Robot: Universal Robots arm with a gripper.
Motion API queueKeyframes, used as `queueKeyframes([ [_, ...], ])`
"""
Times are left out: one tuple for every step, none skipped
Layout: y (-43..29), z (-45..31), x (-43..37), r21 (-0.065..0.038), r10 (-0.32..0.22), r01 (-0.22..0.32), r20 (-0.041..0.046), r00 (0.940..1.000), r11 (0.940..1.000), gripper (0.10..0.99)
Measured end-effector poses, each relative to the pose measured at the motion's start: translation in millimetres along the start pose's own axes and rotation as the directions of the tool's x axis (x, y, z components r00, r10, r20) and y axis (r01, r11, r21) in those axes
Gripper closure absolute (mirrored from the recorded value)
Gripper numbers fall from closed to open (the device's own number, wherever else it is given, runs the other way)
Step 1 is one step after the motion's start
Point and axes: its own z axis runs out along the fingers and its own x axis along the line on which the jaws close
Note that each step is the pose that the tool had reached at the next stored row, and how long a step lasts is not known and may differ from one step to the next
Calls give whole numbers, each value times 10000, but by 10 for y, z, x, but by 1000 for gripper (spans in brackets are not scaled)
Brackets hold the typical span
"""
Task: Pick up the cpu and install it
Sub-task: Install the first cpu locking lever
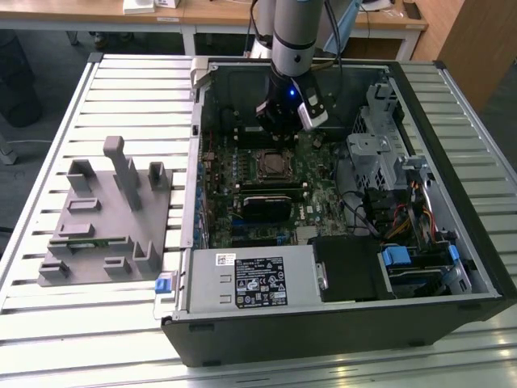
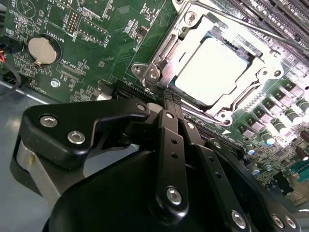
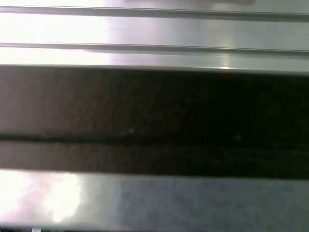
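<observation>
Second wrist view shows us the pincer with its fingers pressed together, holding nothing, tips just beside the socket frame. The chip already lies in that socket on the green board. We judge any contact here should be gentle and straight down.

A slatted aluminium surface fills the foreground in the exterior view; behind it stand pale wooden desks over a grey floor, with a brown wooden panel at the exterior view's right
</observation>
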Motion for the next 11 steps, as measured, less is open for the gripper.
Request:
queueKeyframes([
  [0, 4, -1, 22, 1, -1, -1, 10000, 10000, 980],
  [0, 6, -3, 48, 2, -2, -5, 10000, 10000, 980],
  [1, 10, -5, 66, 3, -3, -9, 10000, 10000, 980],
  [3, 14, -7, 80, 3, -3, -14, 10000, 10000, 980],
  [6, 19, -10, 92, 3, -3, -18, 10000, 10000, 980],
  [9, 24, -13, 101, 3, -3, -21, 10000, 9999, 980],
  [14, 32, -17, 94, 3, -3, -19, 10000, 10000, 980],
  [18, 35, -19, 95, 4, -4, -23, 10000, 10000, 980],
  [21, 37, -21, 97, 3, -3, -25, 10000, 10000, 980],
  [25, 39, -22, 97, 2, -2, -26, 10000, 10000, 980],
  [26, 40, -23, 96, 3, -2, -27, 10000, 10000, 980],
])
